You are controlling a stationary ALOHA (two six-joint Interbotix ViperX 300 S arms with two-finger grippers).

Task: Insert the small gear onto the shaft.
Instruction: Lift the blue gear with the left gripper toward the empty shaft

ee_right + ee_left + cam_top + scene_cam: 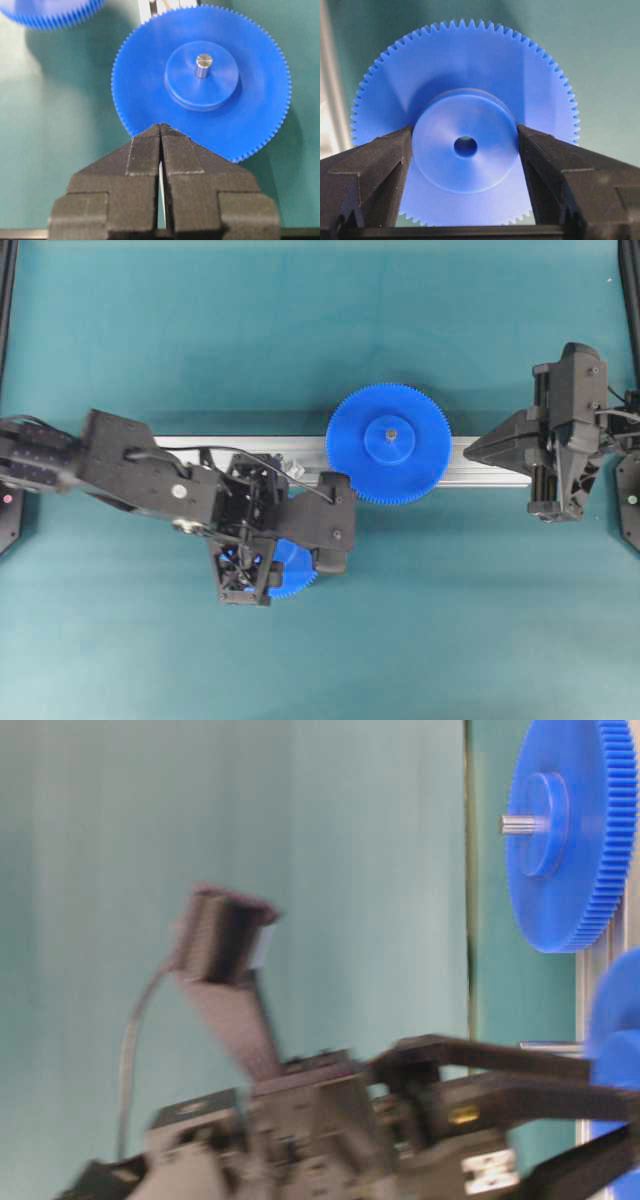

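The left pincer stands fairly wide, its two black fingers pressed against opposite sides of the raised round hub of the small gear, so it has the gear by the hub, with the dark centre hole showing between the jaws. The gear looks like light, rigid moulded plastic with a smooth, rather slick hub; I judge the hub the right place to take it, since the fine teeth around the rim give poor purchase and could chip, and a grip there leaves the bore free for the pin. From overhead the gear peeps out under the left pincer, just on the near side of the ribbed aluminium bar that runs across the middle of the teal counter. The shaft cannot be made out with certainty; a small shiny glint sits by the bar beside the left wrist, but the arm hides most of it. Further along, the larger gear sits on the bar with a grey pin tip at its centre. The right pincer is closed, empty, pointing at that gear's rim.
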